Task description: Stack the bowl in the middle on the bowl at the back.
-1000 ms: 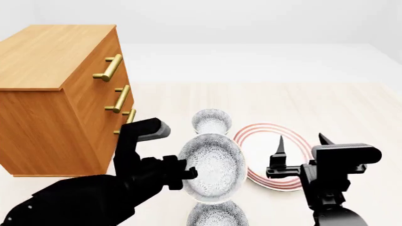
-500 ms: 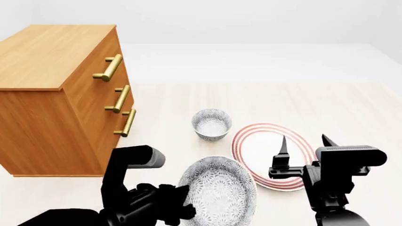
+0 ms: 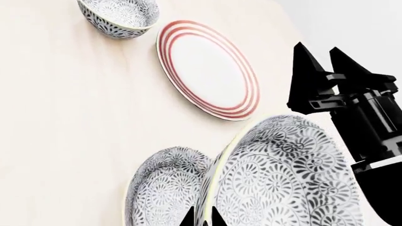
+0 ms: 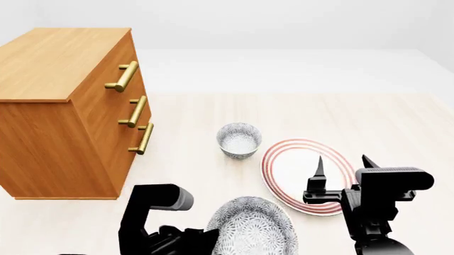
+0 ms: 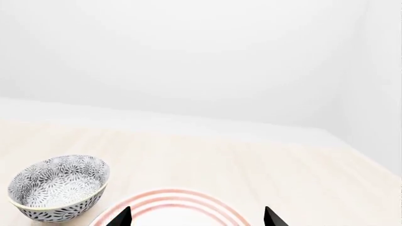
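Grey-patterned white bowl in the middle [image 4: 252, 228]: lifted, tilted on its side near the head view's lower edge, rim pinched by the black left gripper [image 3: 202, 219].
Left gripper: closed narrowly on that rim.
Bowl at the back [image 4: 239, 139]: same pattern, upright on the pale wooden floor [image 4: 191, 159], beside the red-ringed flat plate [image 4: 294, 172].
Third matching bowl [image 3: 166, 188]: just behind the lifted one.
Right gripper [image 4: 341, 164]: fingers wide apart, holding nothing, above the plate.
Wooden drawer cabinet [image 4: 64, 106]: at the left.

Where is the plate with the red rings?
In the head view the red-ringed plate lies flat on the table, right of centre, just right of the bowl at the back and under the right gripper.
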